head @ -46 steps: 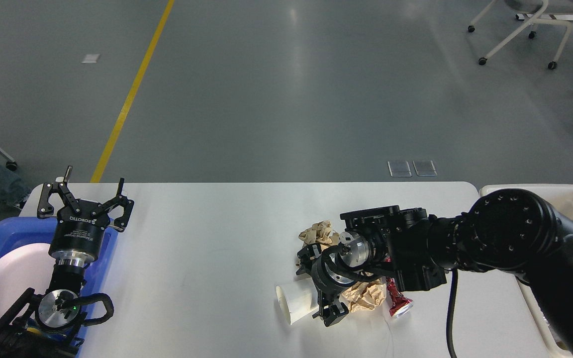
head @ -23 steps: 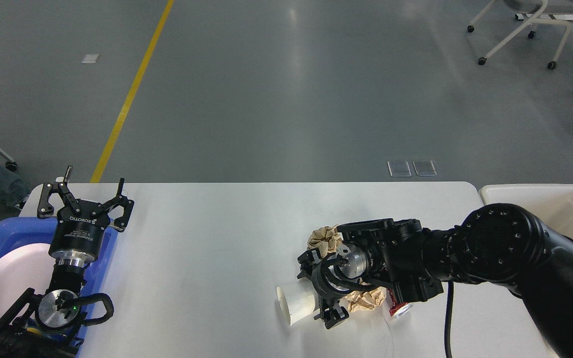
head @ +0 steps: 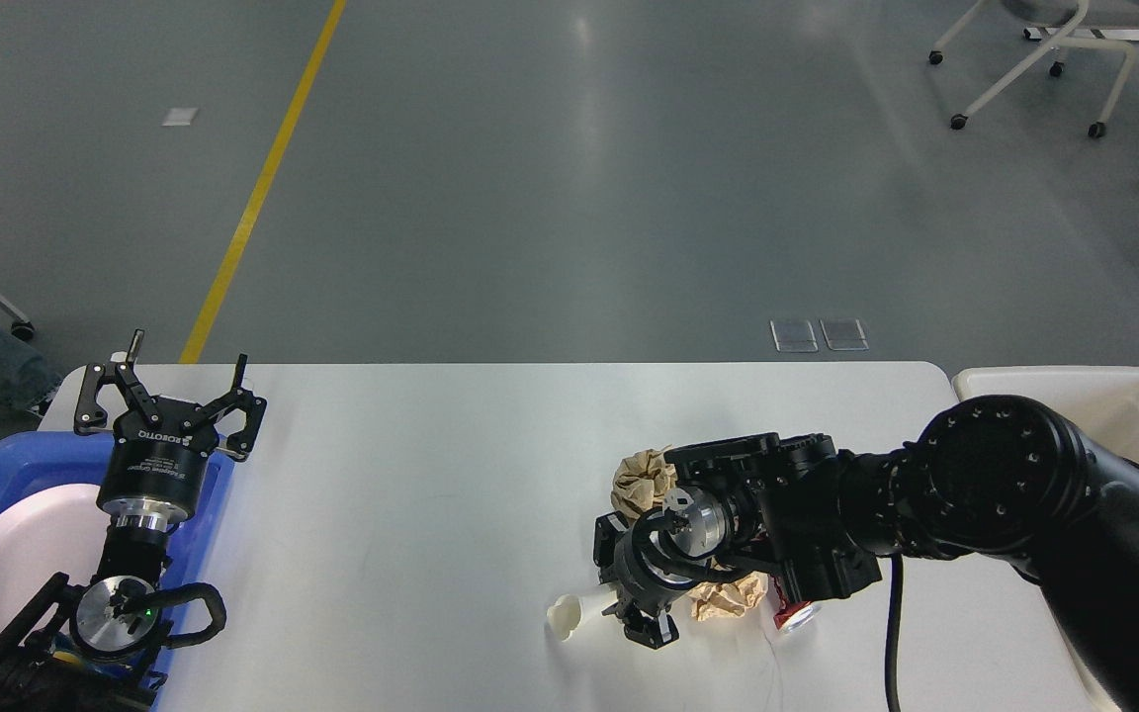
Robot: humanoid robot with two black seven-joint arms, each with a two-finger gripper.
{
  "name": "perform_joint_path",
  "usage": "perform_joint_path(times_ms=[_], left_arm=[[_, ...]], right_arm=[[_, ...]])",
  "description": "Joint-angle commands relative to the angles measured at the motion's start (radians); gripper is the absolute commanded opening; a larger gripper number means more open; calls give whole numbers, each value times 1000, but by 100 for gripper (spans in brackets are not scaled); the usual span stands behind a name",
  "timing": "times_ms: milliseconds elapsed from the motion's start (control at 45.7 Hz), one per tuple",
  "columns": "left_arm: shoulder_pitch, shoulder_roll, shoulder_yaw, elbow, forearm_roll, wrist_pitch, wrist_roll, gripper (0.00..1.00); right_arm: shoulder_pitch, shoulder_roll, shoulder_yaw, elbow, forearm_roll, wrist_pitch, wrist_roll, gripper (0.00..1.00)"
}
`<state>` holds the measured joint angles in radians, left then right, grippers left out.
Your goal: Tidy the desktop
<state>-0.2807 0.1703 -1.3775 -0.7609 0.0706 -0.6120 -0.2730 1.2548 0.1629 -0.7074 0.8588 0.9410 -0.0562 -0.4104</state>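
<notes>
In the lower middle of the frame, on the desktop (head: 411, 494), the right gripper (head: 629, 603) pinches the flattened white paper cup (head: 574, 611), whose long axis points left, while the far left gripper (head: 169, 396) stands open.

Even overhead light, sharp focus

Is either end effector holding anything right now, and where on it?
The right end effector is clamped across the body of the white paper cup, squashing it flat on the desktop. The left end effector is open and empty.
</notes>
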Motion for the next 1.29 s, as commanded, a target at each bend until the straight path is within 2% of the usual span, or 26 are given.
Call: perform_joint_path(times_ms=[0,241,307,460,591,810,942,1117,1270], left_arm=[[0,0,0,0,0,0,0,96],[0,0,0,0,0,0,0,96],[0,0,0,0,0,0,0,96],[0,0,0,0,0,0,0,96],[0,0,0,0,0,0,0,96],[0,0,0,0,0,0,0,96],[0,0,0,0,0,0,0,96],[0,0,0,0,0,0,0,96],[0,0,0,0,0,0,0,96]], right_arm=[[96,-48,-3,130,-4,3,1,6],[326,-115,-49,388,-14,18,1,2],[425,-123,-92,466,-27,58,1,0],[710,-180,-201,608,-91,324,2,0],[909,-238,-256,683,-250,541,2,0],[1127,-304,-268,809,-490,703,9,0],[1200,-333,-270,859,-524,739,10,0],[1201,-344,-285,862,-522,731,9,0],[1200,-373,-374,842,-519,719,9,0]])
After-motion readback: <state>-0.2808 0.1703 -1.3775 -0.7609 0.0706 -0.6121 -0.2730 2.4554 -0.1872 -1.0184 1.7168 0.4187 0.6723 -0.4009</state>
